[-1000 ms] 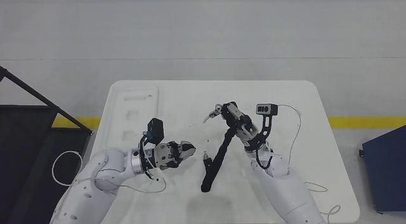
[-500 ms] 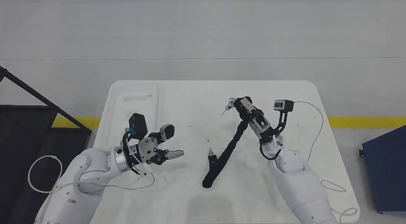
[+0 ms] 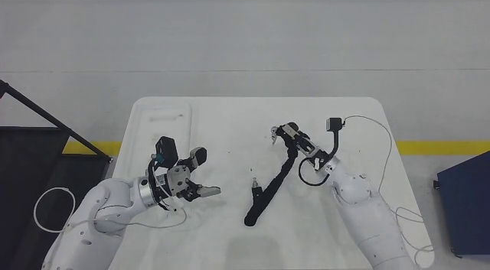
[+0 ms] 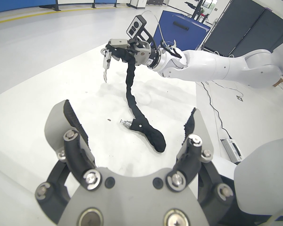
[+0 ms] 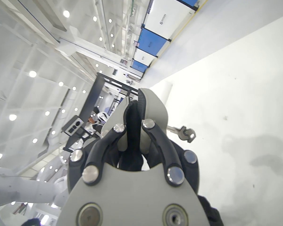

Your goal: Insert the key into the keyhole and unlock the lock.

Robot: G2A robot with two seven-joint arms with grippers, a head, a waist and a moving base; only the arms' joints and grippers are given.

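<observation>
A cable lock in a black fabric sleeve [image 3: 268, 184] runs from my right gripper [image 3: 285, 132] down onto the white table [image 3: 360, 121]. The right gripper is shut on the sleeve's upper end [image 5: 131, 128] and holds it above the table. A silver key [image 3: 272, 135] hangs from that end, seen as key [image 4: 106, 68] and key [image 5: 182, 133]. The lock's metal end [image 3: 253, 186] lies on the table beside the sleeve, also metal end [image 4: 125, 123]. My left gripper [image 3: 208, 171] is open and holds nothing, left of the lock, with the left gripper [image 4: 129, 106] facing it.
The right arm's white cable [image 3: 367, 128] loops over the table's right part. A faint rectangular outline [image 3: 162, 128] marks the table's far left corner. A black frame [image 3: 46, 117] stands off the table to the left, and a blue cabinet [image 3: 463, 201] stands to the right.
My left gripper drew back to the left, away from the lock, and opened wider. My right gripper moved right with the sleeve's end and the key, then turned markedly.
</observation>
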